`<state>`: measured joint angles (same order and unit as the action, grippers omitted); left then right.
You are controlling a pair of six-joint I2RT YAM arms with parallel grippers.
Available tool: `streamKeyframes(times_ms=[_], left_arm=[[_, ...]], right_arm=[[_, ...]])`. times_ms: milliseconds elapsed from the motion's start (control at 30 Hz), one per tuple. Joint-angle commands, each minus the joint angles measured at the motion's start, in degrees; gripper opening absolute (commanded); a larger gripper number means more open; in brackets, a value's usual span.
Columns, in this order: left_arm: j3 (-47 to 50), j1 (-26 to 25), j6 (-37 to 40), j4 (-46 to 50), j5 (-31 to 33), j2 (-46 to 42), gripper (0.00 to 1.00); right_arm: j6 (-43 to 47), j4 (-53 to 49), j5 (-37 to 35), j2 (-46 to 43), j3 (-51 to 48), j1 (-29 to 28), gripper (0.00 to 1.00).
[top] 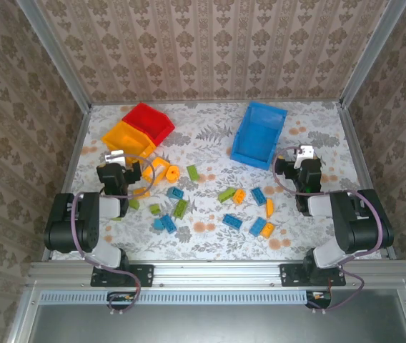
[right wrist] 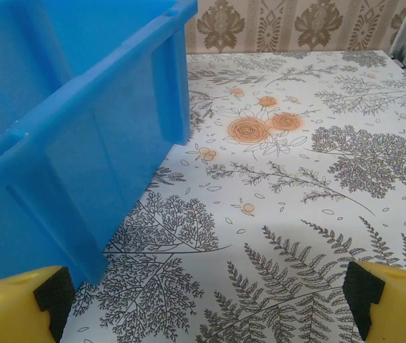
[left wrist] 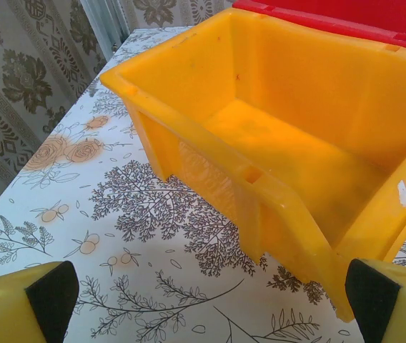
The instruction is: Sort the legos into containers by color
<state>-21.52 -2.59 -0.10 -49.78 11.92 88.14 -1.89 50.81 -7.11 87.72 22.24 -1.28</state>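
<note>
**Both arms poised at the bins, sorting not yet begun**

The left gripper (top: 119, 160) is hovering just in front of the small yellow-orange rectangular plastic bin (top: 126, 137), its fingers spread wide and gripping nothing. In the left wrist view the bin's inside (left wrist: 310, 78) is showing bare, with the small red plastic bin (left wrist: 346, 14) sitting right behind it. The right gripper (top: 300, 154) is hanging just beside the larger blue plastic bin (top: 249, 151), near its right front corner. Its fingers are likewise fully released, with only the flower-printed tabletop (right wrist: 296, 179) lying between them and the blue wall (right wrist: 81, 164) rising to the left.

The small studded plastic legos (top: 226, 194) are lying loose across the middle of the table, between the two arms and nearer the bases than the bins. Orange-yellow bricks (top: 166, 171) are clustering close to the left gripper, lime green ones (top: 180, 209) are lying among them, and blue ones (top: 232, 221) are spreading toward the right.

Judging by the bare bins, the task is sitting at its opening step: choosing a first brick. The next move is likely calling for one arm to swing back from its bin toward the scatter, lower open fingers astride a single brick well apart from its neighbours, and close on it. The orange cluster by the left gripper is looking the handiest, though its bricks are crowding one another, so a clean single pick is asking for care
</note>
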Motion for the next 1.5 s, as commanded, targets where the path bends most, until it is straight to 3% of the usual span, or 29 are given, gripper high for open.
streamKeyframes(times_ms=[0,1067,1167,1267,1333,1400,1433,1467], left_arm=[[-0.5,-0.1,1.0,-1.6,-0.5,-0.1,1.0],[0.6,-0.4,2.2,-3.2,-0.5,-1.5,1.0],[-1.8,-6.6,5.9,8.4,8.6,-12.1,1.0],[-6.6,-10.7,1.2,22.5,15.9,-22.2,1.0],[-8.8,-14.0,1.4,25.9,19.5,-26.3,1.0],[-11.4,-16.6,0.2,28.1,22.6,-29.7,1.0],[-13.6,-16.7,-3.5,31.7,23.1,-31.0,1.0],[-18.0,-16.0,-12.4,42.0,23.4,-32.0,1.0]], right_arm=[[-0.7,0.1,-0.8,0.0,0.2,-0.3,1.0],[-0.4,1.1,-0.2,-0.9,-0.6,-0.3,1.0],[-0.1,-9.7,-4.8,-8.5,1.7,-1.8,1.0],[0.2,-15.3,-9.4,-19.2,3.6,-4.2,1.0],[-0.1,-19.7,-11.6,-27.0,6.1,-6.6,1.0],[-6.6,-32.7,-14.3,-33.4,13.8,-8.4,1.0],[-12.7,-41.9,-14.1,-34.8,18.0,-8.1,1.0],[-21.2,-53.0,-12.7,-35.9,22.1,-7.4,1.0]])
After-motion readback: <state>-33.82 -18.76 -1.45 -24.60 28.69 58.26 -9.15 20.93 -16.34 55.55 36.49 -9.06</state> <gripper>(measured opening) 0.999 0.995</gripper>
